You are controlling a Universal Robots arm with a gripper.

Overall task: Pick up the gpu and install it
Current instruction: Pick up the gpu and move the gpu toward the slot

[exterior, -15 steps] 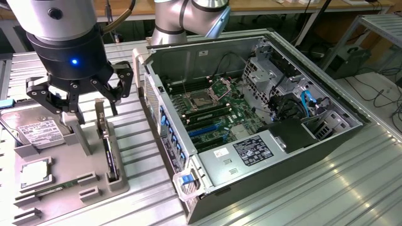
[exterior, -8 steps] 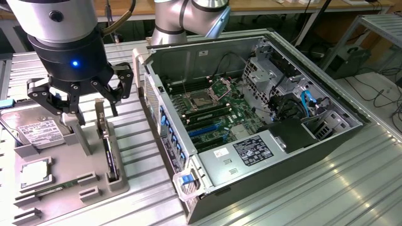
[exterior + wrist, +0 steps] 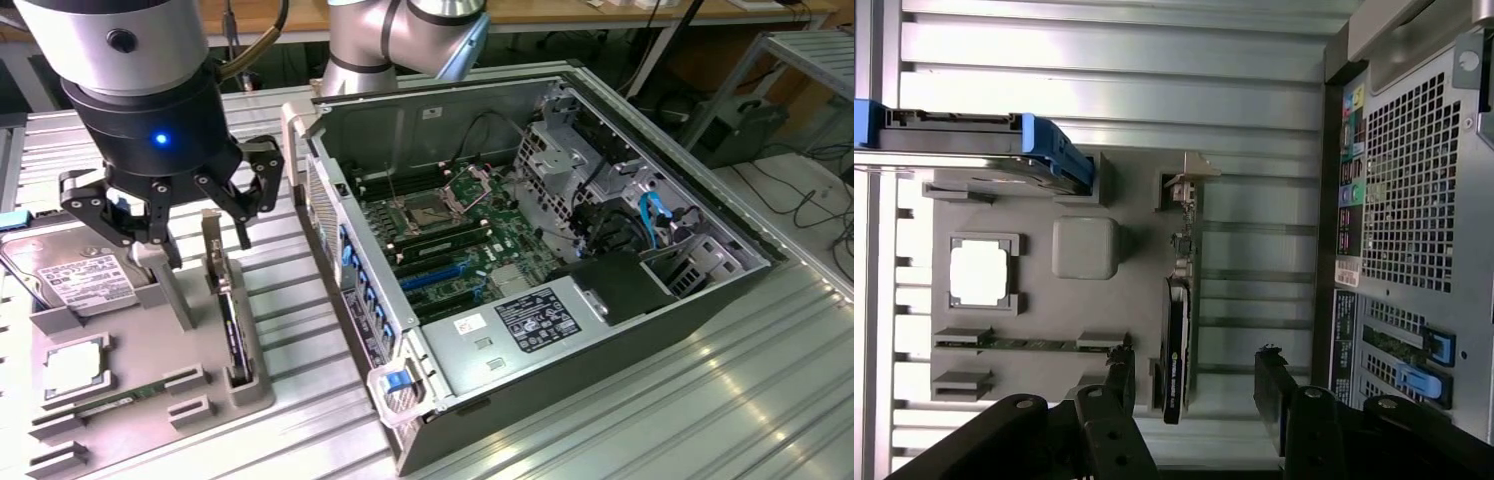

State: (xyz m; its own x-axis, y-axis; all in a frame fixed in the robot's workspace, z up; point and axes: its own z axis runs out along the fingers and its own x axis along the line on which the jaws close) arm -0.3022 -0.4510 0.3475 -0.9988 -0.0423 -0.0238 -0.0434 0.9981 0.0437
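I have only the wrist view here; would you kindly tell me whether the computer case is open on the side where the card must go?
Observer: Yes. The silver and black tower case lies with its side panel off, and the green motherboard is exposed.
Operator: Thank you. Are its card slots free?
Observer: The blue expansion slots look empty, as far as I can tell.
Operator: And how high is the gripper?
Observer: The black gripper is open and well above the grey fixture tray. Its fingertips appear above the top of the thin dark gpu, which stands on edge. It grips nothing.
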